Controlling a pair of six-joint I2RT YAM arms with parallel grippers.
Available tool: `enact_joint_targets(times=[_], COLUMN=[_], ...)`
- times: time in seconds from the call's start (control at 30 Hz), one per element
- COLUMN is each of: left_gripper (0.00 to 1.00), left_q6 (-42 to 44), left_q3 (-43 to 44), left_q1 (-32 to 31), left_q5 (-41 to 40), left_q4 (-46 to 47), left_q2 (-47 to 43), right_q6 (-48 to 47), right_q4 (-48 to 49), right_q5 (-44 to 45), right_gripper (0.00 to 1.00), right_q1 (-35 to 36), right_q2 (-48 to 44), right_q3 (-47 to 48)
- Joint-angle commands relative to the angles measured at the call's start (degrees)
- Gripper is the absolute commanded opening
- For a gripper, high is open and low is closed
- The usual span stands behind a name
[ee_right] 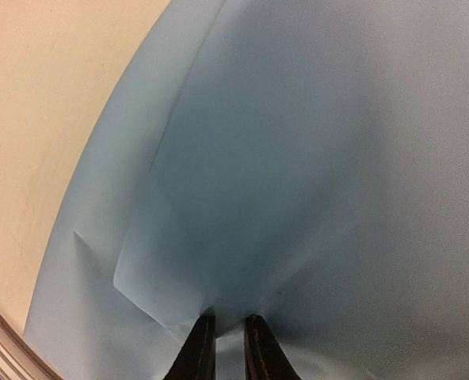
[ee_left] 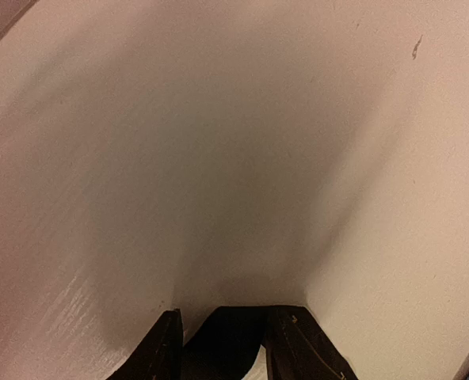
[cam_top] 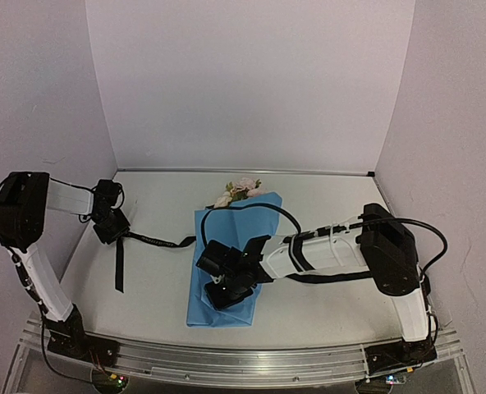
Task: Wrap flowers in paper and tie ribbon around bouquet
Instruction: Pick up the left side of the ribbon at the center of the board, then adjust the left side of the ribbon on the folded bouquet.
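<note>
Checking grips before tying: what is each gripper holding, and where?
Right gripper pinches the paper at a pucker in its light blue face. Left gripper is at the ribbon; hold unclear.

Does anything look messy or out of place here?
The ribbon lies loose on the table, one end trailing off near the left fingers, not around the paper. The paper puckers into creases where the right fingers pinch it.

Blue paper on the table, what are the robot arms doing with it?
They are wrapping flowers. The paper is already folded over them, with rose heads poking out at the far end. The right tool pinches the paper near its close end. The left tool is at one end of the black ribbon, which is not tied on yet.
</note>
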Motion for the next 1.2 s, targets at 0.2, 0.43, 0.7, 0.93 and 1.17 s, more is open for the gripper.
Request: enact_joint_targets(times=[0.2,0.43,0.7,0.93,1.17], left_gripper=[0.01,0.00,0.00,0.00,0.00], left_q6=[-1.34,-4.79,-7.83,-11.53,-16.43], left_q3=[-1.27,0.01,11.27,19.91,21.27], left_q1=[-6.69,-13.75,-24.80,-33.84,-40.61], left_q5=[1.03,0.87,6.68,11.50,6.48], left_q4=[-4.48,-17.47,-29.60,-27.82,-28.19], left_q2=[-4.08,-20.21,-28.02,-27.18,-31.70], right_q6=[-0.62,-0.75,-0.68,0.21,1.13], right_q4=[-1.55,-1.31,-1.22,-1.25,-1.31], right_q5=[-4.51,-4.74,-4.63,-4.33,-4.63], right_gripper=[0.15,0.14,0.13,0.13,0.13], right_q1=[0.99,1.01,0.98,0.97,1.00], right_q2=[4.01,4.14,3.93,4.01,4.51], right_q3=[-3.38,-3.77,-4.81,-5.19,-5.07])
